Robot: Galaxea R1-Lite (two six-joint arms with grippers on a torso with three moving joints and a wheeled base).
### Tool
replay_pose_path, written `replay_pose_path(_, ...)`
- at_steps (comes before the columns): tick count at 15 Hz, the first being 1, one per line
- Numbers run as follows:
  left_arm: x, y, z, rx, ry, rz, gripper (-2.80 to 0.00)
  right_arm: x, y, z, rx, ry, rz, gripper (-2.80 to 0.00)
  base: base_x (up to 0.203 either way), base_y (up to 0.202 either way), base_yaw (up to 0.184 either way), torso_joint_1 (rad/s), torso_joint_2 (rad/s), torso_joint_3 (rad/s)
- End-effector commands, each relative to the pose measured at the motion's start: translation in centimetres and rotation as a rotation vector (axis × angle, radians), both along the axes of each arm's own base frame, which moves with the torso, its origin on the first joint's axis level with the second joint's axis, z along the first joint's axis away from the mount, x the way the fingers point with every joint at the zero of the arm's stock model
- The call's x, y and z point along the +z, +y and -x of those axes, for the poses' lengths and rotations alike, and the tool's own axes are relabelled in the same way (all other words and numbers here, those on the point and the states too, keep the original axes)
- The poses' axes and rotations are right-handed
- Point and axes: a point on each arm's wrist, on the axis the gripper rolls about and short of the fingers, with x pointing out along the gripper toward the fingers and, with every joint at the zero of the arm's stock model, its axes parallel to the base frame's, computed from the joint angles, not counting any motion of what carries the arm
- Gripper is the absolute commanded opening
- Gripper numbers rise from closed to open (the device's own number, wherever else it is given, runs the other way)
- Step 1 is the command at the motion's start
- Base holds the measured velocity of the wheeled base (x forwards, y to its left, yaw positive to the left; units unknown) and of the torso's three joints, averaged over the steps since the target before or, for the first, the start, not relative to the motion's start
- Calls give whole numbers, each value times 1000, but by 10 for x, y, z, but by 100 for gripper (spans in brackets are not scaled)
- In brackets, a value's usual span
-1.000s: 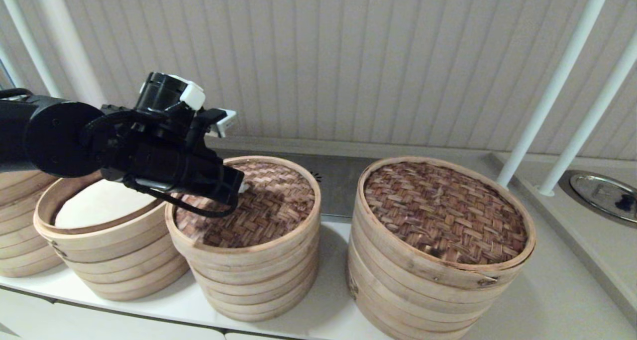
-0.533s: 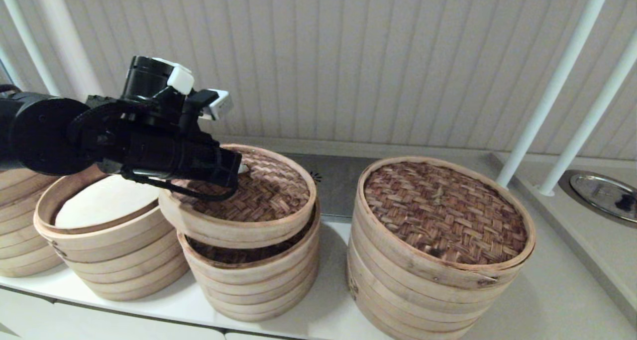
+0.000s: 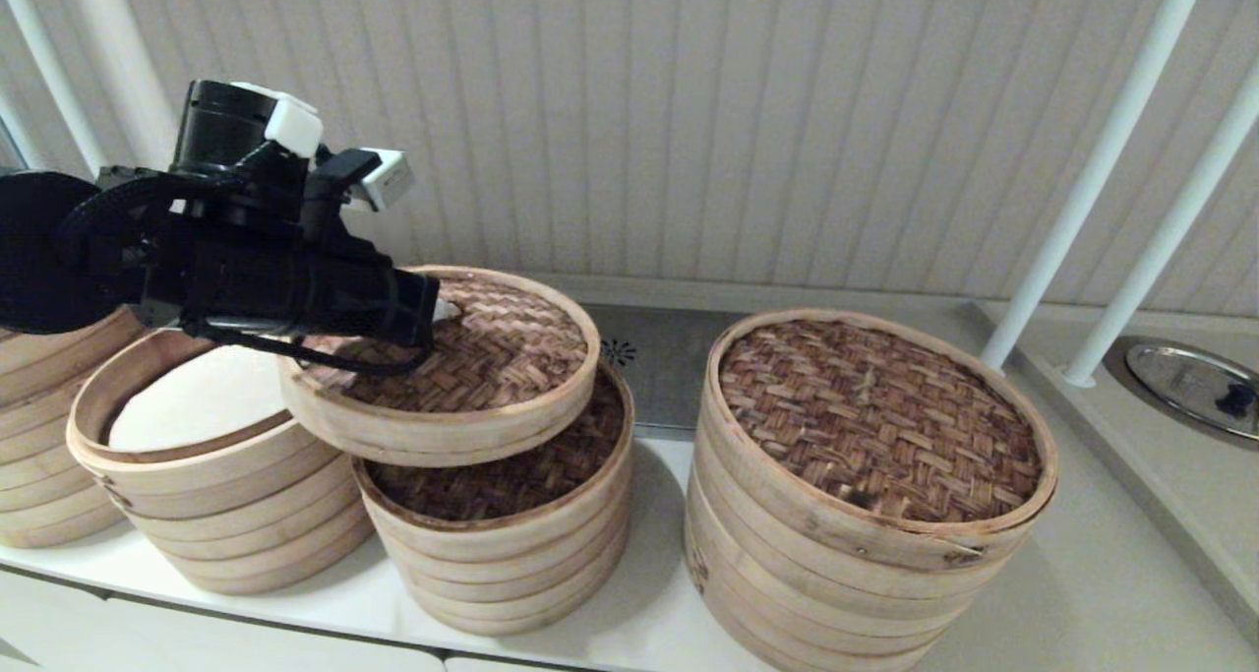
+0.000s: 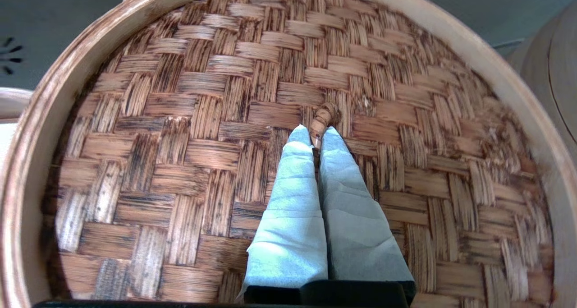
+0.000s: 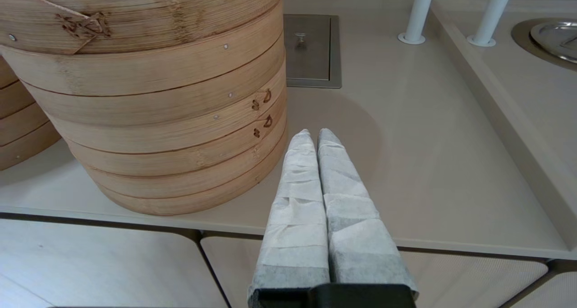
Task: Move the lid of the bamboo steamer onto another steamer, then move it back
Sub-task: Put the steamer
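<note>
The left tool [image 3: 433, 310] is clenched on the small loop handle [image 4: 323, 118] of the bamboo steamer lid [image 3: 443, 367], which hangs tilted in the air just above the smallest steamer [image 3: 502, 544] and partly over the open steamer with the white liner [image 3: 197, 456]. Judging from this, the return leg is under way: the lid is off the small stack but not yet seated on its own base. The right tool [image 5: 315, 139] sits pressed together, idle beside the widest steamer [image 5: 148, 96] above the tabletop [image 5: 405, 163].

place: kitchen | cues: bamboo steamers [image 3: 866, 456] on counter [image 5: 405, 163]
</note>
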Motion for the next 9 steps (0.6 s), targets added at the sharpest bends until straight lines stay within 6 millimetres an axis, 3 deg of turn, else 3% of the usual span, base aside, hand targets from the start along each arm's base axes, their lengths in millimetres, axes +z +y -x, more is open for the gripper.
replay_pose_path(1, 6, 10, 4, 26, -18, 6, -280, -1, 0, 0, -1, 4, 1, -280, 0, 0, 0, 0, 0, 0)
replay_pose_path(9, 4, 66, 8, 152, -26, 39, -280, -1, 0, 0, 0, 4, 1, -280, 0, 0, 0, 0, 0, 0)
